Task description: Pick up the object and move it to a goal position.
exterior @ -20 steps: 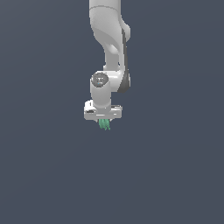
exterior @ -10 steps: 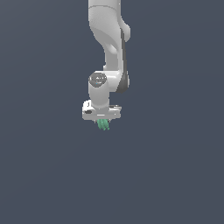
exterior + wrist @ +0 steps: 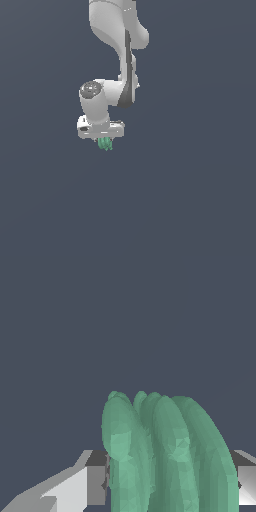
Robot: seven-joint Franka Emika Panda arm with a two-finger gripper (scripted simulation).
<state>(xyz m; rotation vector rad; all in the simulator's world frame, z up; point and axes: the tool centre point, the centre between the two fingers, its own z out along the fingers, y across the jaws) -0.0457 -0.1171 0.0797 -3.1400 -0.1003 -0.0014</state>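
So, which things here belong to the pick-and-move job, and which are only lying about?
Belong to the job:
- object: teal-green and ridged, held between the fingers, below the white gripper bar
- gripper: shut on the object

Just lying about:
- nothing; apart from the arm, the views show only a plain dark background, and no goal marker is visible

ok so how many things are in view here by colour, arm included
teal-green: 1, the ridged object held in the tool
white: 1, the robot arm
total: 2
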